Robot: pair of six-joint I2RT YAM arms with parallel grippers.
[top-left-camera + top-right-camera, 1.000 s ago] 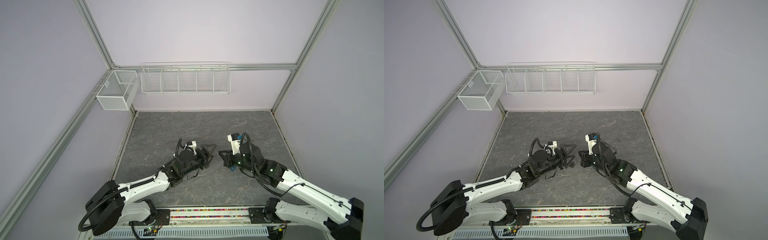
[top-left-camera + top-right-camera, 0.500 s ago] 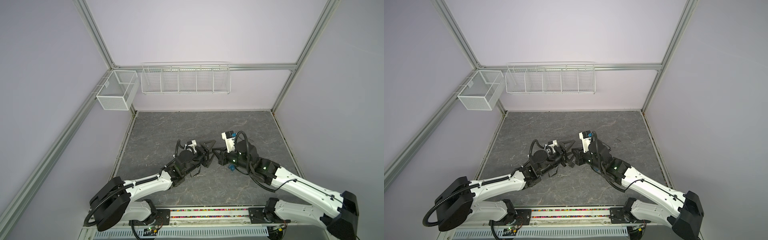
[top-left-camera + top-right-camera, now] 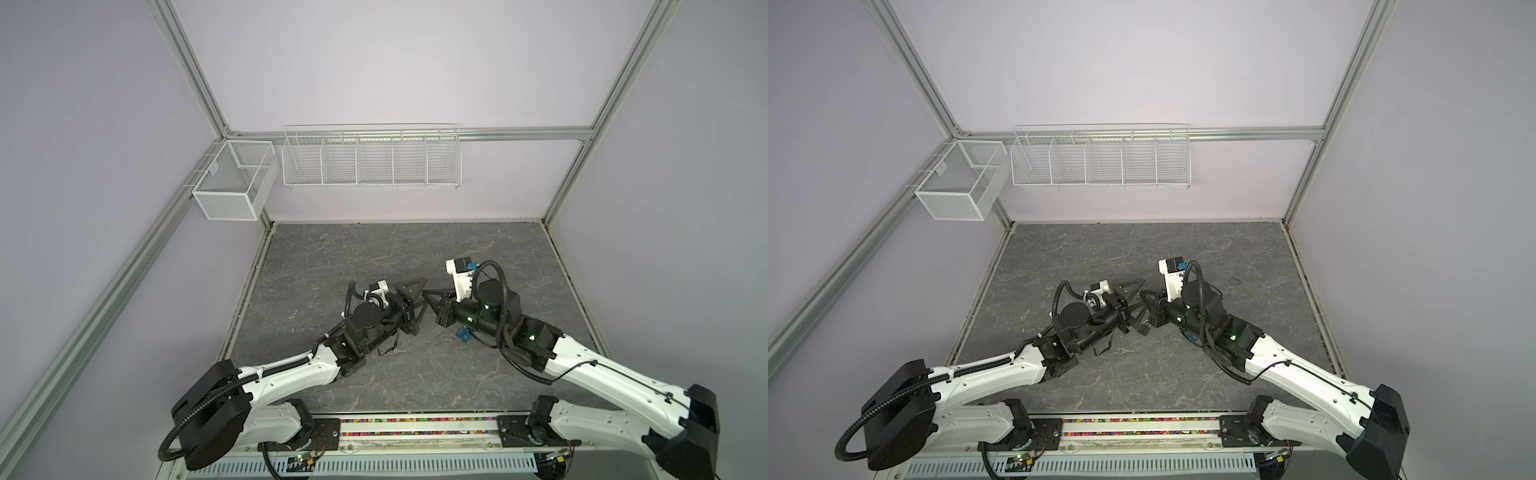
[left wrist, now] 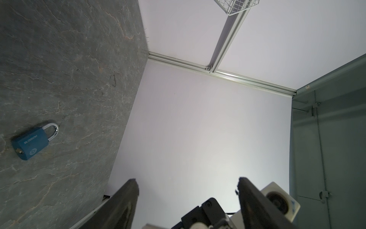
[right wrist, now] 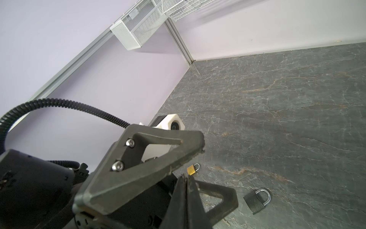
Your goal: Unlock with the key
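Left gripper (image 4: 186,180) jaws wide open, right gripper (image 5: 186,178) jaws closed just beside them, blue padlock (image 4: 34,141), brass padlock (image 5: 192,169), black padlock (image 5: 256,200) and key (image 3: 1123,351) lying on the tabletop (image 3: 374,257)

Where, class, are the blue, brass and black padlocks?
blue padlock (image 4: 34,141): left wrist view, on its body.
brass padlock (image 5: 191,170): right wrist view, on its body.
black padlock (image 5: 254,201): right wrist view, on its body.
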